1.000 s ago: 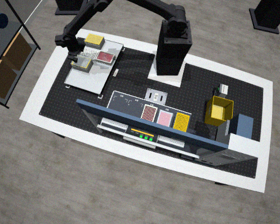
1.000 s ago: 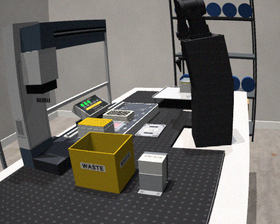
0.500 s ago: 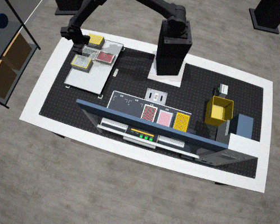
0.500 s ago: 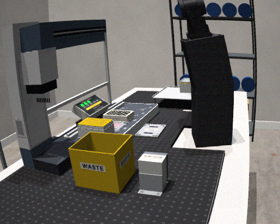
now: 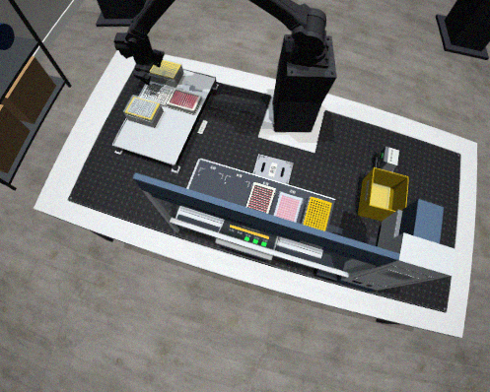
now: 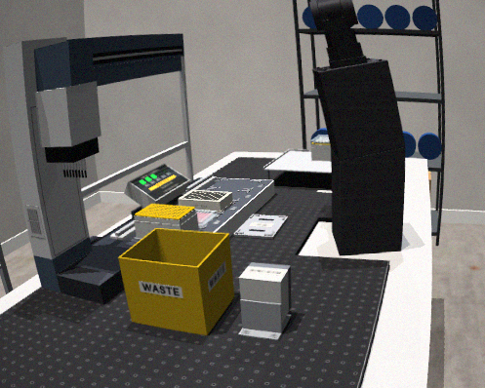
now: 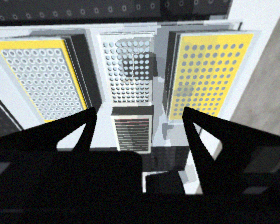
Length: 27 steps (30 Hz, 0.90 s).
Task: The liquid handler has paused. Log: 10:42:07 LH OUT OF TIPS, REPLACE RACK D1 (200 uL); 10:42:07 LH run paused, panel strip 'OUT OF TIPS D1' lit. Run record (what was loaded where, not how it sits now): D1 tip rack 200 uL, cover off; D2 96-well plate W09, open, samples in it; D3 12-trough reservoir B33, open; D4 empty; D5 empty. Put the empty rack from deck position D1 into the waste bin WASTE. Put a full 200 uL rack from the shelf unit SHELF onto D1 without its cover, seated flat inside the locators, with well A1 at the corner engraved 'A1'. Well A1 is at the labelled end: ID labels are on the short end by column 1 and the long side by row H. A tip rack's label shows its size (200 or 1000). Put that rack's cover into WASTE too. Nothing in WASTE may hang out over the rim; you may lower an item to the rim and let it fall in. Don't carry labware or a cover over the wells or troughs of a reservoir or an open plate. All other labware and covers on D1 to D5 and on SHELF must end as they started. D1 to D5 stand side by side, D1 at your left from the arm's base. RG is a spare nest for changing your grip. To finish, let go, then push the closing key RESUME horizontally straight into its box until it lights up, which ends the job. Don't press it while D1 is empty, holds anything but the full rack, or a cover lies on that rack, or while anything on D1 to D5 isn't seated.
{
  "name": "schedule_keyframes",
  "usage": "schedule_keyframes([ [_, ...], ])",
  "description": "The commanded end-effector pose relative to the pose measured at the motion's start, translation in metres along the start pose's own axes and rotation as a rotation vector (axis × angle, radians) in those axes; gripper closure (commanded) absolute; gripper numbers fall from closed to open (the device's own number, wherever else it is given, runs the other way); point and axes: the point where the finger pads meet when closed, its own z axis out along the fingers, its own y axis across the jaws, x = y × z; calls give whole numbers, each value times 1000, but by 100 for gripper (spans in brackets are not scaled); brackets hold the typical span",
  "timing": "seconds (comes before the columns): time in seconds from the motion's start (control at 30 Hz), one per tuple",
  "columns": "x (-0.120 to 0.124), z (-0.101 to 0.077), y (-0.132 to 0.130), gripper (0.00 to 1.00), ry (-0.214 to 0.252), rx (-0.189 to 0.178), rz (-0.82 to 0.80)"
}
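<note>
My gripper (image 5: pixel 143 74) (image 7: pixel 139 111) is open and empty, hovering above the far end of the shelf unit SHELF (image 5: pixel 151 138) (image 6: pixel 293 162). In the wrist view a white-topped rack (image 7: pixel 127 65) (image 5: pixel 158 91) lies right under the fingers. A yellow-rimmed rack (image 7: pixel 43 75) (image 5: pixel 142 109) lies to its left and a yellow-topped rack (image 7: pixel 208 70) (image 5: pixel 166 70) to its right. On the deck, a yellow rack (image 5: pixel 317 213) (image 6: pixel 165 214) sits on D1. The yellow bin WASTE (image 5: pixel 383 194) (image 6: pixel 176 278) stands beyond it. In the exterior view the gripper is hidden behind the arm's base.
A red plate (image 5: pixel 184 99) also lies on SHELF. A pink plate (image 5: pixel 287 207) sits on D2 and a red reservoir (image 5: pixel 260 197) (image 6: pixel 205 197) on D3. The spare nest RG (image 5: pixel 277 168) (image 6: pixel 262 227) and the RESUME box (image 5: pixel 389 157) (image 6: pixel 264 302) stand on the table. The liquid handler's gantry (image 5: pixel 259 217) spans the deck.
</note>
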Motion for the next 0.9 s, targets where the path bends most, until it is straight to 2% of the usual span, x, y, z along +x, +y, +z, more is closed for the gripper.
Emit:
schedule_keyframes([
  [0.0,-3,9,-19,0,-5,3,-18],
  [0.17,2,11,-45,0,4,5,-17],
  [0.23,-7,8,-53,0,-13,3,-20],
  [0.37,-5,8,-73,0,-5,4,-18],
  [0.5,-12,4,-92,0,-17,4,-20],
  [0.63,-17,2,-97,0,-23,2,-23],
  [0.67,-16,5,-82,0,-19,4,-49],
  [0.87,-16,5,-82,0,-18,3,-49],
])
